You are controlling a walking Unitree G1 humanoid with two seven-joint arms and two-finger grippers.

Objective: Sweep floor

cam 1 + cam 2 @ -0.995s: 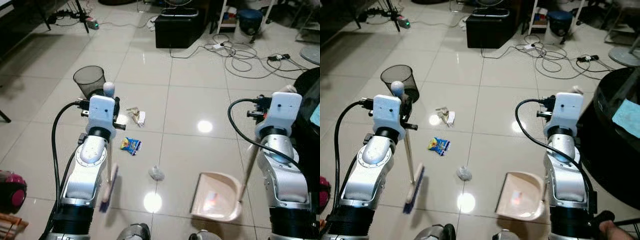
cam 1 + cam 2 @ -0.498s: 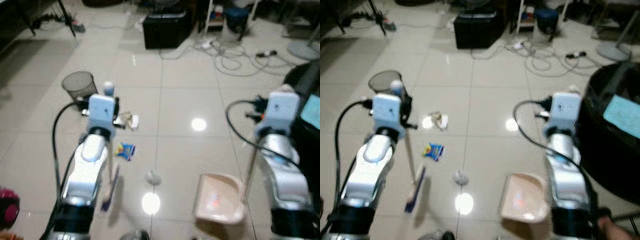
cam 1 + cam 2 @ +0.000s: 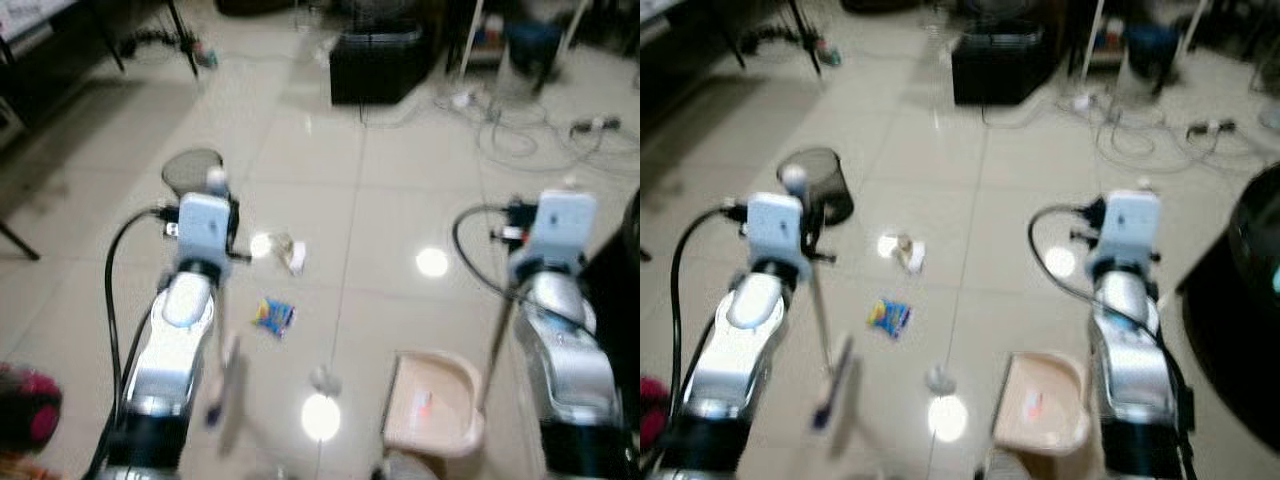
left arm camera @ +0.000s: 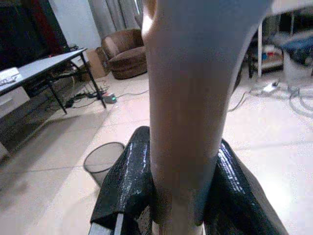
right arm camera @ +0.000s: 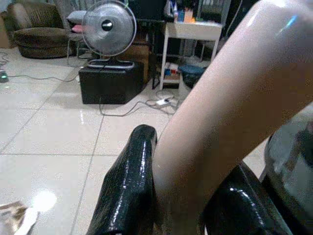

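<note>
My left gripper (image 4: 182,142) is shut on the pale broom handle (image 4: 183,98), which stands upright. The broom's blue bristle head (image 3: 222,385) hangs low by my left arm, blurred. My right gripper (image 5: 188,152) is shut on the long handle (image 5: 230,117) of the beige dustpan (image 3: 432,405), which is held just above the tiles in front of my right arm. Litter lies between the arms: a blue wrapper (image 3: 272,316), a small crumpled wad (image 3: 322,378) and pale scraps (image 3: 290,252) farther off.
A black mesh bin (image 3: 192,172) stands just beyond my left wrist. A black box (image 3: 380,65) and loose cables (image 3: 520,130) lie at the far side. A dark round table (image 3: 1255,300) is close on the right, and a pink and black object (image 3: 25,420) sits at the near left.
The whole picture has shifted and blurred, so the camera has moved. Both grippers keep their hold, and the litter lies where it was on the tiles.
</note>
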